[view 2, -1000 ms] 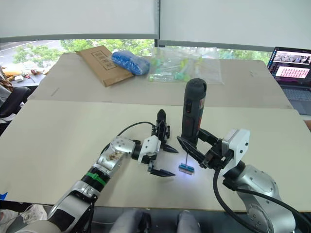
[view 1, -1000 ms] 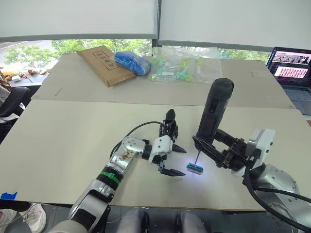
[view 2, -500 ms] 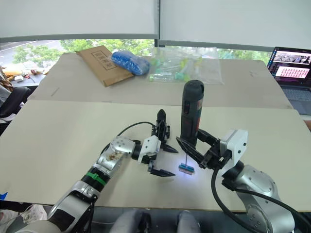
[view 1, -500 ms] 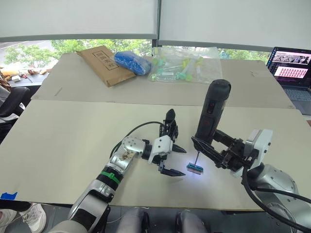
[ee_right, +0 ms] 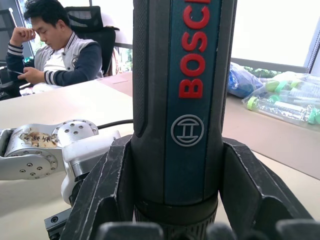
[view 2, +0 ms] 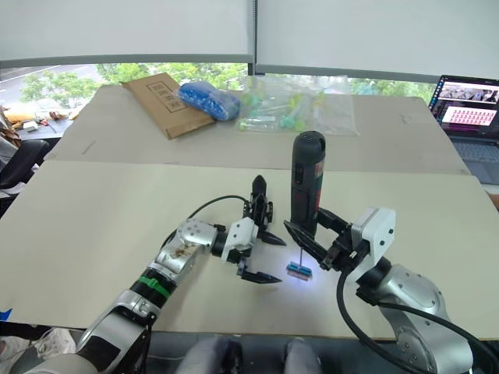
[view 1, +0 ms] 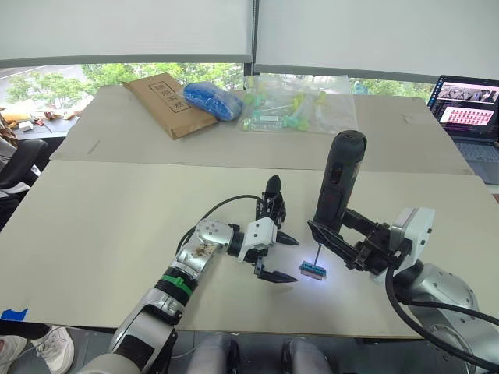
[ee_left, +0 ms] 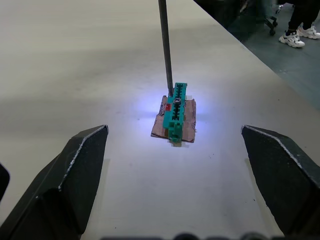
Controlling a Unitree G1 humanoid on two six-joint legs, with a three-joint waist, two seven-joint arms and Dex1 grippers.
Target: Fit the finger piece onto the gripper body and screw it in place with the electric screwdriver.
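The electric screwdriver (view 1: 338, 182) stands nearly upright, with my right gripper (view 1: 330, 221) shut on its lower barrel (ee_right: 180, 125). Its thin bit (ee_left: 165, 45) comes down onto a small green-and-brown block (view 1: 313, 271) lit by the tool's white light. My left gripper (view 1: 288, 259) is open just left of that block, its fingers (ee_left: 75, 170) spread to either side of it and holding nothing. The gripper body (view 1: 272, 201), a small black assembly with a pointed finger sticking up, sits on the table right behind my left gripper. The finger piece is out of view.
On the far table lie a cardboard envelope (view 1: 160, 101), a blue bag (view 1: 212, 100) and a clear bag of tubes (view 1: 292, 109). A laptop (view 1: 468, 109) is at the far right. A person (ee_right: 50, 50) sits beyond the table. The table's near edge (view 1: 312, 331) is close.
The screwdriver has straightened slightly, its top shifting a little left and down, with the bit still at the block. The left arm has not moved.
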